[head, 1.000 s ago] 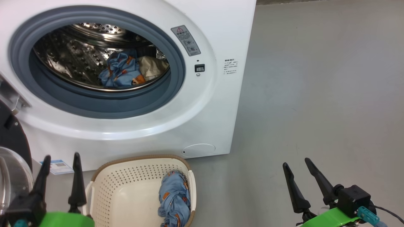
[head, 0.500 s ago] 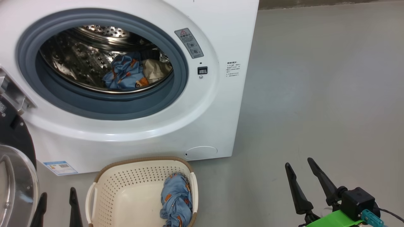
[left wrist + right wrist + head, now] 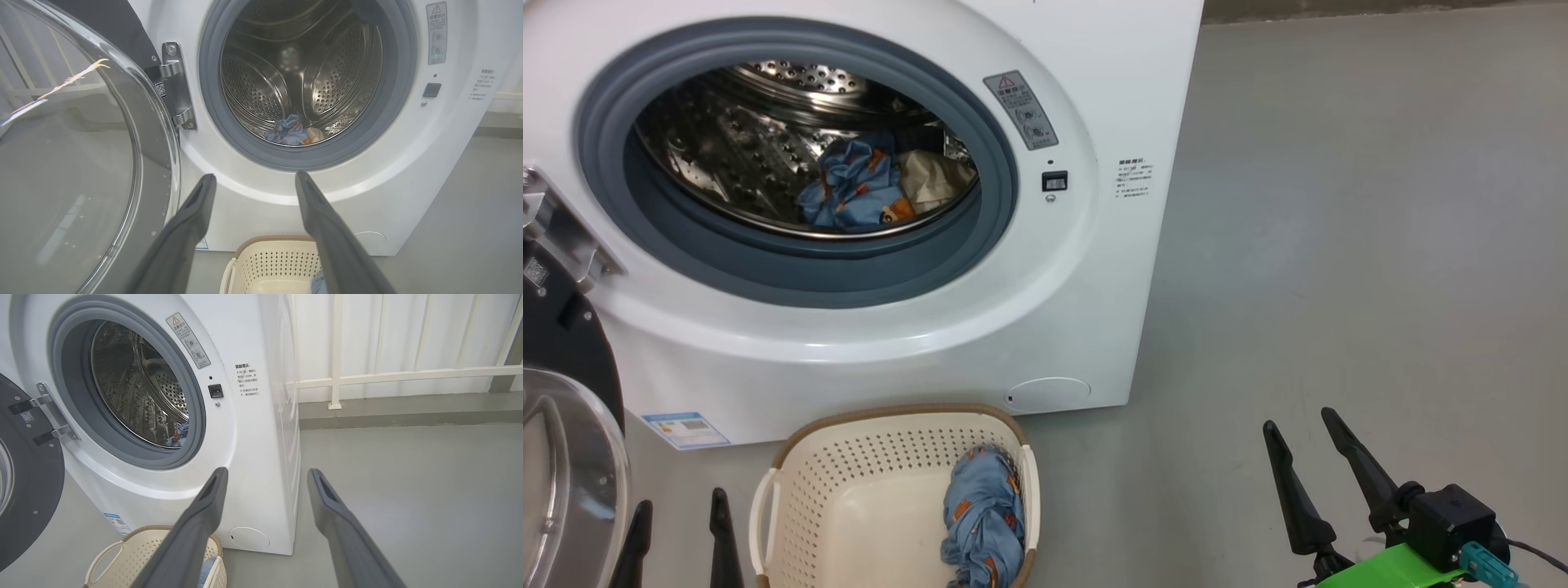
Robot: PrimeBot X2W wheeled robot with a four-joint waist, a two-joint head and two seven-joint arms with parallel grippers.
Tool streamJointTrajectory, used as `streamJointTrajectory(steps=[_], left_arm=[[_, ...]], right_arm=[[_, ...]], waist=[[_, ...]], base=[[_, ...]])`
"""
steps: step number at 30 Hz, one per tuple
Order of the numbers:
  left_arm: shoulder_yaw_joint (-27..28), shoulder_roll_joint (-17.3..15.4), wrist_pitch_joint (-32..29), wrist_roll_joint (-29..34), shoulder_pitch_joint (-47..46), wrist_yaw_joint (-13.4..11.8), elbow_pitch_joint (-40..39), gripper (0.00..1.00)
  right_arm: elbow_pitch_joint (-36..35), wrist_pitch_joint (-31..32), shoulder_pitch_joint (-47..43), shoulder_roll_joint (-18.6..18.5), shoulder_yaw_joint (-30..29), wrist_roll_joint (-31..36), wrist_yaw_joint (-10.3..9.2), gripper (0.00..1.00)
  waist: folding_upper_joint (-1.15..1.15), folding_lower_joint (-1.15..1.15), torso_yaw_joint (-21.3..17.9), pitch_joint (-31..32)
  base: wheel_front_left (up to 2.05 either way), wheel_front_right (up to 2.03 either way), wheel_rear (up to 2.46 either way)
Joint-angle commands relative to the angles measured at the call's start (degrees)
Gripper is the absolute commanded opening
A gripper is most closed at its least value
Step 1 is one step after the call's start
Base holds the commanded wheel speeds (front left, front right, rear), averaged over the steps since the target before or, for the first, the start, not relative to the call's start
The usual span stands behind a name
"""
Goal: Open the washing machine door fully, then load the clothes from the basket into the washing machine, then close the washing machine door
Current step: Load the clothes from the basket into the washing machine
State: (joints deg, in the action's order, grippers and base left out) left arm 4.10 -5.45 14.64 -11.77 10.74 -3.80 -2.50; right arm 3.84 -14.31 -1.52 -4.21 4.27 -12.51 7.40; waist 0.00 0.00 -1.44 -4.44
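The washing machine [image 3: 1054, 310] stands with its door [image 3: 568, 359] swung out to the left, glass bowl [image 3: 69, 163] facing me. In the steel drum lie a light blue printed garment [image 3: 854, 192] and a cream one [image 3: 935, 180]. The basket [image 3: 849, 490] sits on the floor in front of the machine, with another light blue garment [image 3: 984, 518] against its right wall. My left gripper [image 3: 680, 502] is open, low between door and basket, holding nothing. My right gripper [image 3: 1298, 420] is open and holds nothing, over bare floor to the right of the basket.
Grey floor [image 3: 1339, 245] stretches to the right of the machine. A white railing [image 3: 388, 375] and a low kerb run along the back wall. The open door [image 3: 28, 477] takes up the space left of the machine and basket [image 3: 135, 555].
My left gripper has dropped back toward the bottom edge of the head view, away from the machine. The camera has shifted slightly. The right gripper, clothes and basket stay put.
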Motion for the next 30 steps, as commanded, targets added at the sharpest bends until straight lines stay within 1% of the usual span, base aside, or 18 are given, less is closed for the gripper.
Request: streamJointTrajectory(steps=[1,14,25,30], left_arm=[[2.22,-0.11,0.36,0.8,-0.88,0.3,-1.63,1.0],[3.03,1.11,0.36,1.87,-0.85,2.42,-0.54,1.0],[2.97,1.67,0.36,2.6,-0.73,3.4,-0.21,1.0],[2.99,1.84,0.36,2.74,-0.83,3.74,-0.46,1.0]], right_arm=[[-1.11,-0.69,0.39,-0.48,1.05,0.84,0.09,1.0],[-0.59,-0.69,-0.23,-0.54,0.45,0.91,0.09,1.0],[-0.33,-0.69,-0.79,-0.59,0.38,0.66,0.09,1.0],[-0.56,-0.69,-0.83,-0.62,0.31,0.55,0.09,1.0]], waist=[[0.0,0.0,0.02,0.17],[0.0,0.0,0.36,1.67],[0.0,0.0,0.51,2.44],[0.0,0.0,0.61,1.56]], base=[[0.0,0.0,0.0],[0.0,0.0,0.0],[0.0,0.0,0.0],[0.0,0.0,0.0]])
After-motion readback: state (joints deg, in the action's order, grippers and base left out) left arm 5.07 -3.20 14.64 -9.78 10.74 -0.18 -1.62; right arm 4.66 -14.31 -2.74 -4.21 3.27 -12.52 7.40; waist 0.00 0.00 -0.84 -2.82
